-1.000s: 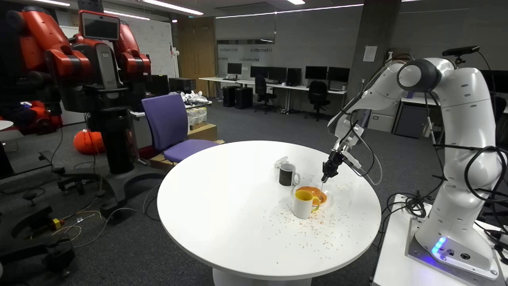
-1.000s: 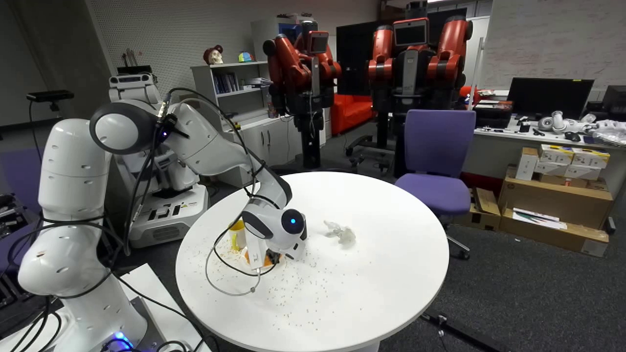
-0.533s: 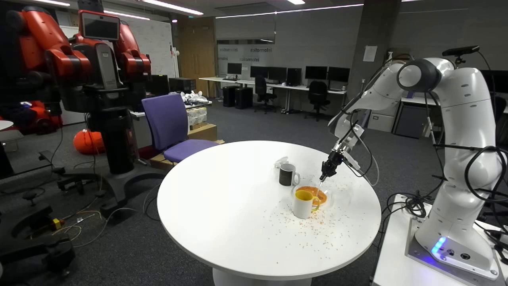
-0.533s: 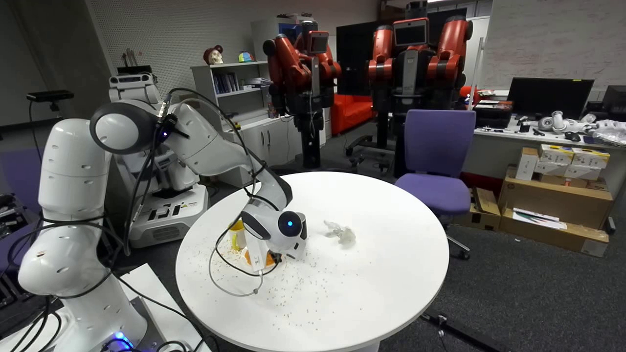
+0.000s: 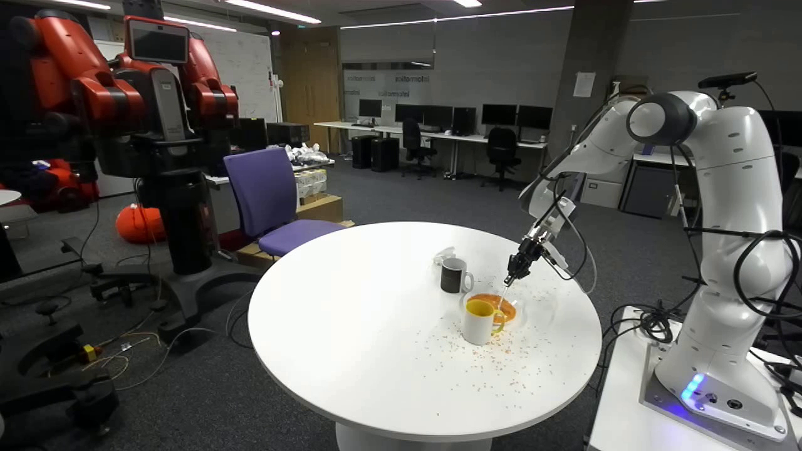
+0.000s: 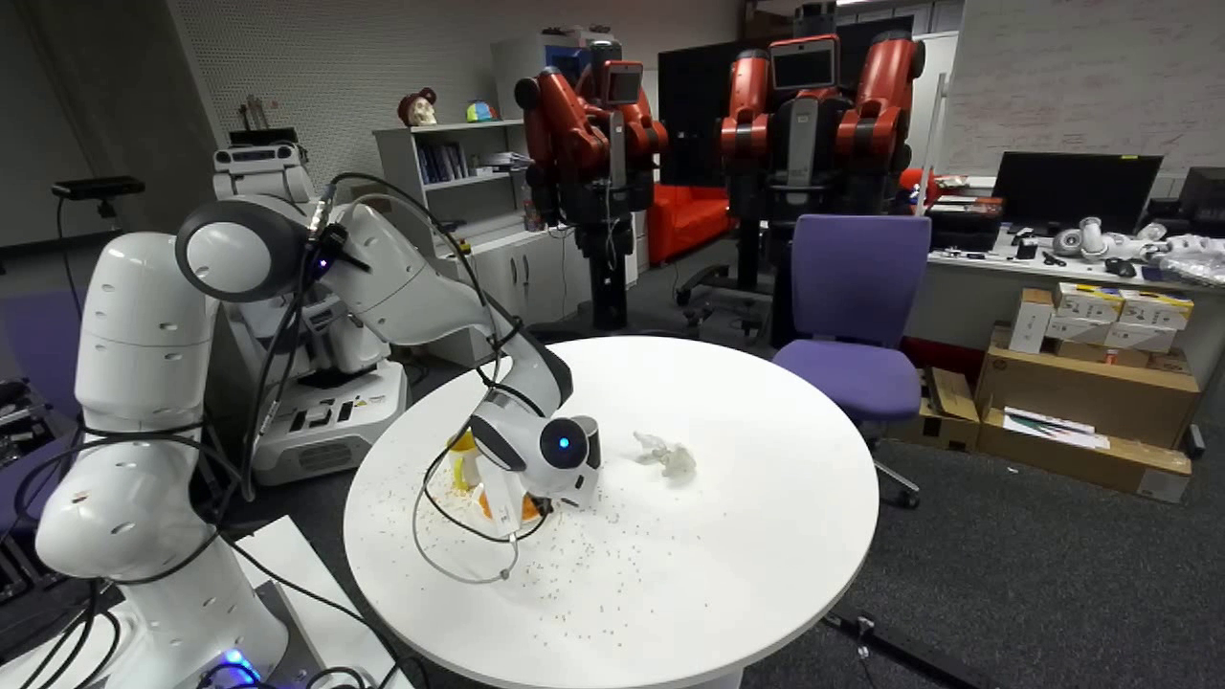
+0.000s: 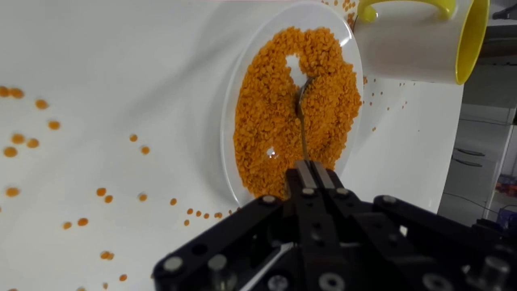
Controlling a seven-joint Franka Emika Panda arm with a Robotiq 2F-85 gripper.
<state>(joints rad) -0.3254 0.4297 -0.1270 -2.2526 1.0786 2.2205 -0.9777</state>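
The claw [image 7: 309, 163] pinches the spoon [image 7: 300, 113], long axis slanting steeply down, bowl end pointing away from the grip, in among lentils [image 7: 262, 113] on the plate [image 7: 228, 121]! A white mug [image 7: 408, 46] crowds just beside, a dark mug [image 5: 451, 276] near.

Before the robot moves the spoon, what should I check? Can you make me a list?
1. Are the fingers shut on the spoon? Ok.
2. Is its tip among the orange grains on the plate? Ok.
3. Is the yellow-handled mug upright and apart from the spoon? Ok.
4. Are all the grains on the plate? Not ok: some lie on the table.
5. Is the spoon carrying grains? Cannot tell: its scoop shows nearly edge-on.
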